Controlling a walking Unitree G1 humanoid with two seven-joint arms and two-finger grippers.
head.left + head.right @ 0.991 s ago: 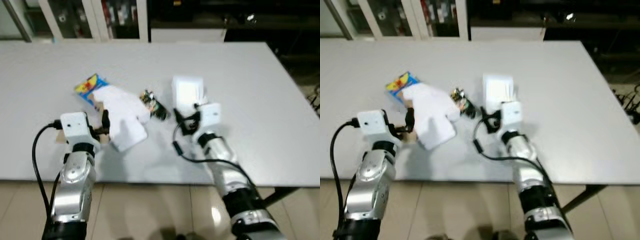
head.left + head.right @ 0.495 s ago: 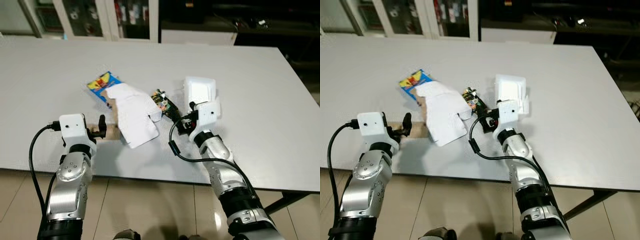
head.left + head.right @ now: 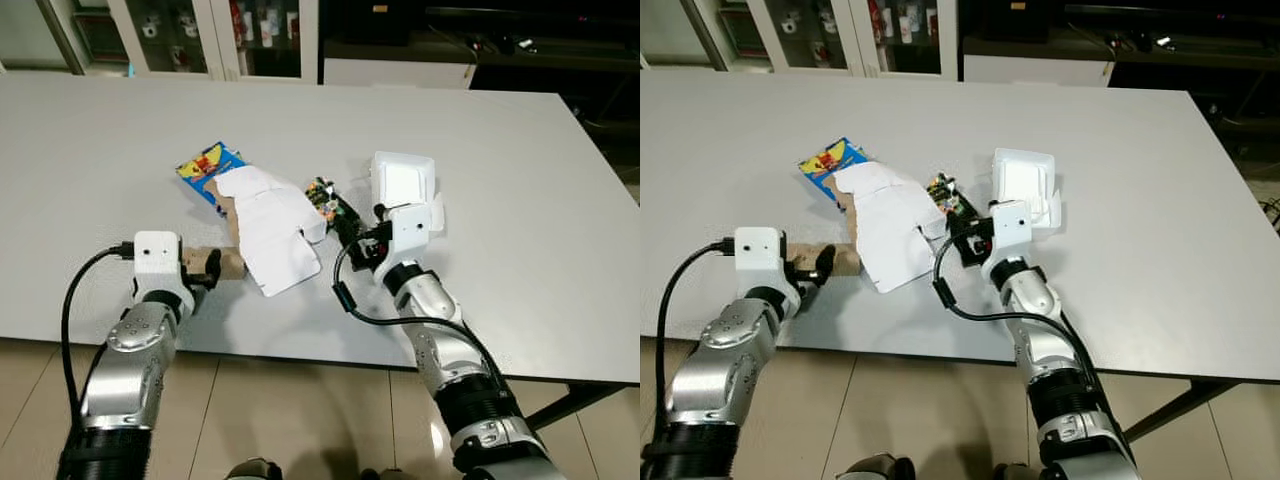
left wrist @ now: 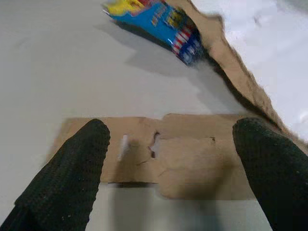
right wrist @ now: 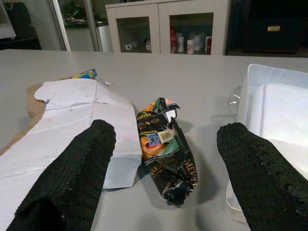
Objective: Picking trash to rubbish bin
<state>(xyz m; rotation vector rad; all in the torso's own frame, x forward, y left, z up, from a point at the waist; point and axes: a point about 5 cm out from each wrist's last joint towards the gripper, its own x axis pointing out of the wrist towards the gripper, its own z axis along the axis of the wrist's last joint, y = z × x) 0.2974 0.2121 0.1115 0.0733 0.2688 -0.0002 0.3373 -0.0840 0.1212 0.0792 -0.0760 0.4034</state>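
Cardboard strip [image 4: 168, 156] x1 btwn spread left pincer [image 4: 171, 168]; right pincer [image 5: 166, 163] spread, 1 wrapper [image 5: 166, 156].

Dark green crumpled wrapper [image 5: 163, 159], blue-yellow packet [image 3: 205, 166], brown cardboard [image 4: 173, 156].

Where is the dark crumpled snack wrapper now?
The dark snack wrapper lies mid-table, between the white paper on its left and the white foam box on its right, just ahead of the open right gripper.
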